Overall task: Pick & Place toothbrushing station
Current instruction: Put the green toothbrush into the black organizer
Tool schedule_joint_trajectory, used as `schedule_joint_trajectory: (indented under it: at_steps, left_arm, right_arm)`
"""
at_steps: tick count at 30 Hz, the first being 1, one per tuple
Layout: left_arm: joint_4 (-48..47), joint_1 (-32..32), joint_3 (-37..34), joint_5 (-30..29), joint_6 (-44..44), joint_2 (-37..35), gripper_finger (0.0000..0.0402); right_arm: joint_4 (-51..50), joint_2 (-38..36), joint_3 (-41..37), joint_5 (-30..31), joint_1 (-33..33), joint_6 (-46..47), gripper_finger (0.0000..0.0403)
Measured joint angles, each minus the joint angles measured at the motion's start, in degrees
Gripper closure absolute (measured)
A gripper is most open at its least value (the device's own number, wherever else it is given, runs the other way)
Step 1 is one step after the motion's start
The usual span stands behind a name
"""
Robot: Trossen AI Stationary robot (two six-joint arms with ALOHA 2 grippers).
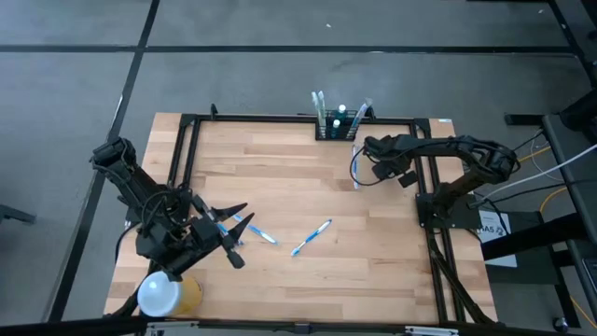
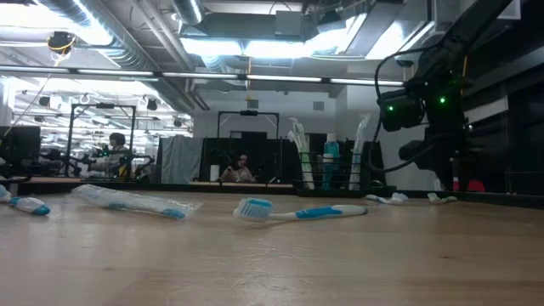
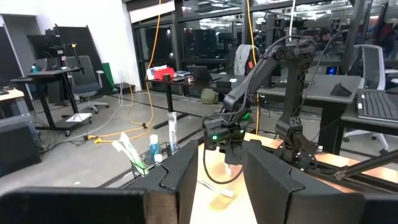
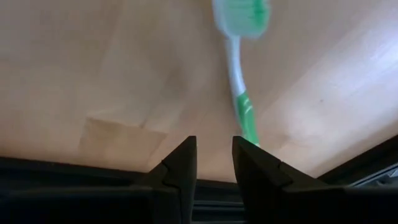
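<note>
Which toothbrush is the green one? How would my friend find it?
Start at the black toothbrushing station on the far edge of the wooden table. Just in front of it hovers the right gripper. The green toothbrush lies on the wood right below that gripper; the ones near the table's middle are blue.

a white-topped yellow cylinder [image 1: 166, 295] stands on the wooden worktop [image 1: 280, 177] just beside the left fingers. two blue-and-white toothbrushes [image 1: 311, 237] [image 1: 254, 229] lie flat near them, toward the middle. a green-and-white toothbrush [image 4: 241, 74] lies just ahead of the right fingers. people [image 2: 115, 153] sit in the room beyond.
</note>
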Motion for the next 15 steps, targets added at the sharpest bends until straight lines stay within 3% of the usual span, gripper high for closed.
schedule_joint_trajectory:
  at_steps: [15]
  left_arm:
    - [0.0,0.0,0.0,0.0,-3.7,0.0,0.0282]
  right_arm:
    - [6.1,1.5,-0.2,-1.3,-6.8,-5.1,0.0298]
